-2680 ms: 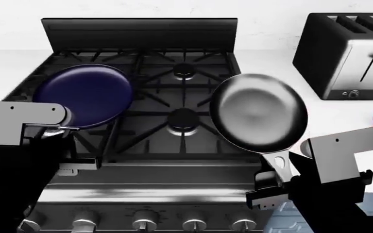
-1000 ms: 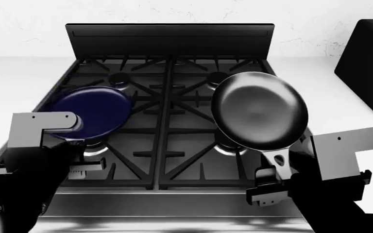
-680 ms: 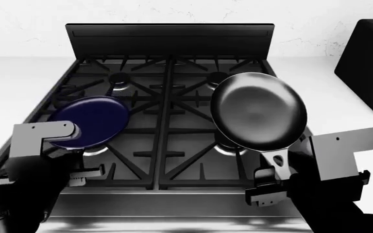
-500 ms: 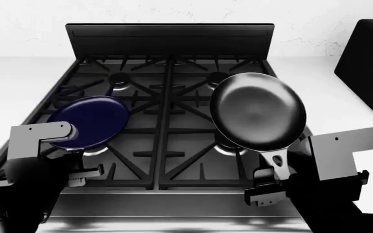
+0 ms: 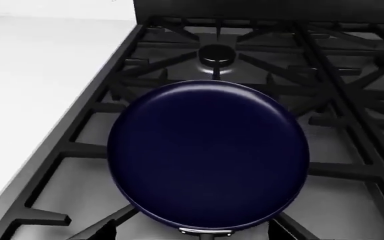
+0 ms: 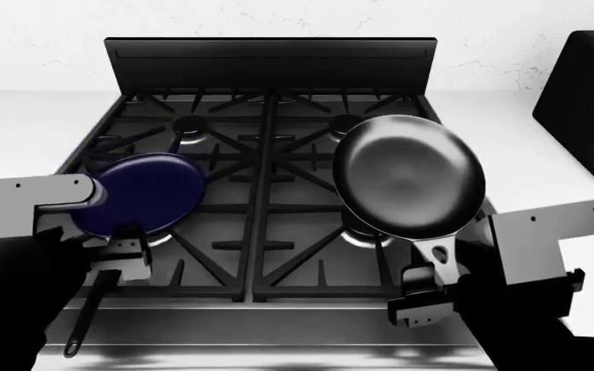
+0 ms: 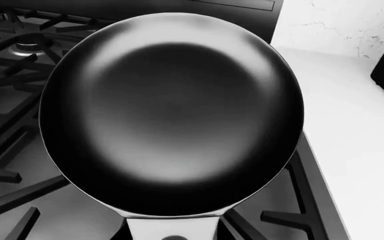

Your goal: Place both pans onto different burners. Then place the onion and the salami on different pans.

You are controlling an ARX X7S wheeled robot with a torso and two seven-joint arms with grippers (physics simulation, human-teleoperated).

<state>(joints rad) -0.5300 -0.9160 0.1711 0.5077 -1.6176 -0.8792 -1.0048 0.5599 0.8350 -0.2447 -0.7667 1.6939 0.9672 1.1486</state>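
Gripping black pan [image 6: 411, 176] handle, right gripper [image 6: 428, 297] low, forearm front-right

A white desk [image 6: 29, 116] runs along a pale wall and holds a black four-burner stove [image 6: 266, 58] set into it, with a raised black back panel at the far edge. Black cast-iron grates [image 6: 261, 201] cover the cooktop, and round burner heads show under them at the far left [image 6: 192, 124] and far right [image 6: 346, 122]. The navy-blue pan [image 6: 142, 193] lies on the grate over the near-left burner, its thin black handle [image 6: 93, 309] reaching past the stove's front edge. On the desk to the right of the stove stands a black appliance [image 6: 586, 100], partly out of view.
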